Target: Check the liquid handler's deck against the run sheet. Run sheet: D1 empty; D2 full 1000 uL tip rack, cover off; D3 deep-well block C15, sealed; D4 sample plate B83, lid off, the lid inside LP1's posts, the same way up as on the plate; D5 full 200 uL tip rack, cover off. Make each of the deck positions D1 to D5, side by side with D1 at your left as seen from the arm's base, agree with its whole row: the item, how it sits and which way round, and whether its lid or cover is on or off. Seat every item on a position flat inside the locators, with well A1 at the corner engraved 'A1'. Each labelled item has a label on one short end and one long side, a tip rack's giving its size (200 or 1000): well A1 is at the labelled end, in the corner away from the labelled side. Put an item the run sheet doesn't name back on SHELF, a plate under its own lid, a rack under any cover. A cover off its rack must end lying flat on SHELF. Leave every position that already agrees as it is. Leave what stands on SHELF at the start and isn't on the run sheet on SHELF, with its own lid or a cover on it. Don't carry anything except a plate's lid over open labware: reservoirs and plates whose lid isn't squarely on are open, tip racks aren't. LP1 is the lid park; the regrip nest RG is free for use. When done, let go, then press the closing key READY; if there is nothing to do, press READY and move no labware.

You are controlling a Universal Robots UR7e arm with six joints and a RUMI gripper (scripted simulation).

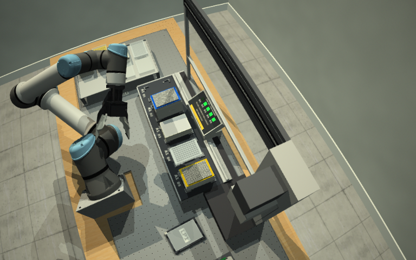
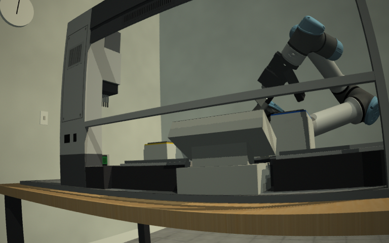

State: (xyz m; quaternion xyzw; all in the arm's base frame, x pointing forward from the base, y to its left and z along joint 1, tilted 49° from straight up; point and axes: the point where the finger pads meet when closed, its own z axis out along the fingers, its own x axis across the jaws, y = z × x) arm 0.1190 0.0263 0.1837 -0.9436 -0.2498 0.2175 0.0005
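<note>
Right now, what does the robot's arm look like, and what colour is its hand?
The arm is made of smooth, light grey tubes joined by dark grey, rounded joints, each with a shiny blue cap. It grows out of a boxy grey base. The hand is black and blocky, with two dark pointed fingers. No loose cables or writing show on it.

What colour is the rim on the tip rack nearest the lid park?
Yellow rim, clearest in the top view.

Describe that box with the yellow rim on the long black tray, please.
The yellow-rimmed box is a grey plastic-looking block with a yellow band around its top. Its uncovered top shows a fine grid of small holes. It sits flat at the end of the black tray nearest the arm's base, beside a white gridded plate. Nothing else touches it.
</note>
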